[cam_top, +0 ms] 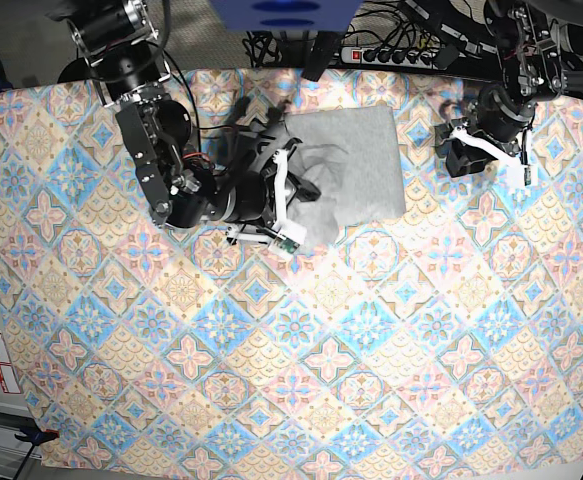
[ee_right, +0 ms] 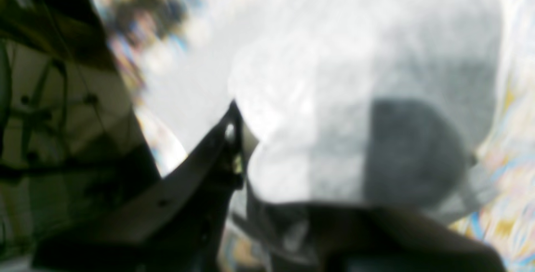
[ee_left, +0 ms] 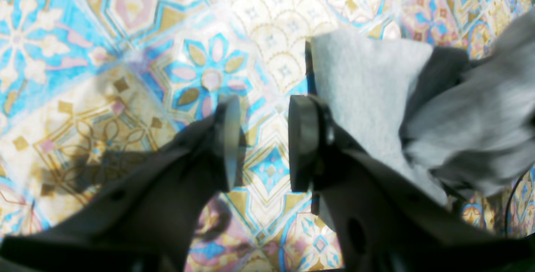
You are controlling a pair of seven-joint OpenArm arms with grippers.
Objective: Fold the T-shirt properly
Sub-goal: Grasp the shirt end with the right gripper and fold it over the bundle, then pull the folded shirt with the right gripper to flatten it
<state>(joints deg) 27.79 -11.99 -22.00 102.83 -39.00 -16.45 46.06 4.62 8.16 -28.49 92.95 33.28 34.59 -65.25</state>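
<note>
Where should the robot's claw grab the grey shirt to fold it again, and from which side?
Probably the shirt's free edge nearest the left claw. That side lies flat and straight on the tablecloth, so a claw could slide in low from there and pinch it. The right claw sits at the rumpled opposite end, apparently already shut on cloth.

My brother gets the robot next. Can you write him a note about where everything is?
Left gripper: open, empty, beside the T-shirt, over the tablecloth.
Right gripper: shut on the T-shirt at its left edge.
T-shirt: a compact grey rectangle at the cloth's far end, plain side up.
Done: mostly folded.
Left: probably finish the held edge, let go, smooth it.
</note>
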